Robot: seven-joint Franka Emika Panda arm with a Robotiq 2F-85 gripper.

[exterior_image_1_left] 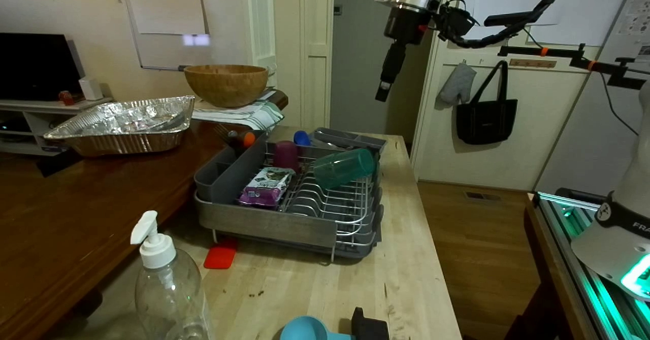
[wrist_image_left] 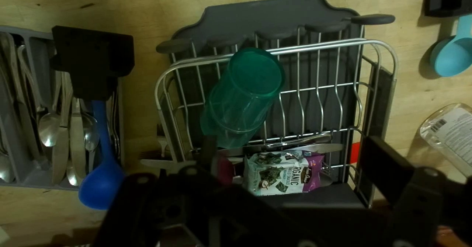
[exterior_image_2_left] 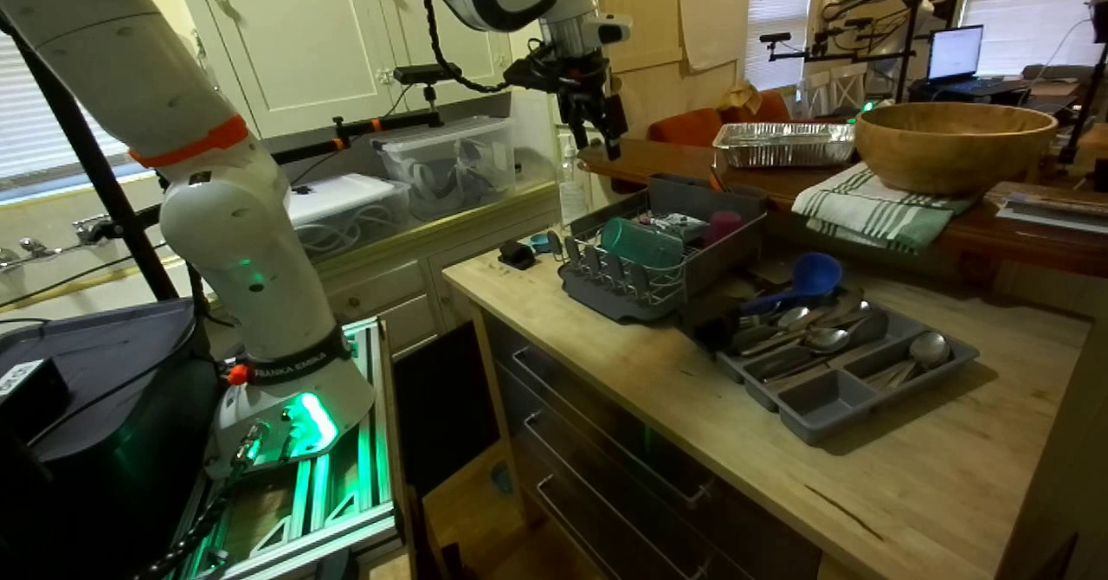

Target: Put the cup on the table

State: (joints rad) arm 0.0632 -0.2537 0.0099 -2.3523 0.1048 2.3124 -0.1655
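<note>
The cup [exterior_image_1_left: 344,168] is a teal-green translucent tumbler. It lies tilted in the wire dish rack, leaning on the rack's side with its base end raised, and shows also in an exterior view [exterior_image_2_left: 642,243] and the wrist view [wrist_image_left: 245,96]. The table [exterior_image_1_left: 396,274] is the pale butcher-block surface under the rack; it also shows in an exterior view [exterior_image_2_left: 935,485]. My gripper [exterior_image_2_left: 597,143] hangs in the air above the rack, apart from the cup. In the wrist view the fingers [wrist_image_left: 291,147] are wide apart with nothing between them.
The grey dish rack [exterior_image_1_left: 269,226] also holds a snack packet [wrist_image_left: 280,173] and a maroon cup [exterior_image_1_left: 285,156]. A cutlery tray [exterior_image_2_left: 831,398] with a blue ladle [exterior_image_2_left: 814,275] stands beside it. A pump bottle [exterior_image_1_left: 167,284] and light-blue scoop [wrist_image_left: 450,57] stand opposite. A dark brown table [exterior_image_1_left: 101,193] adjoins.
</note>
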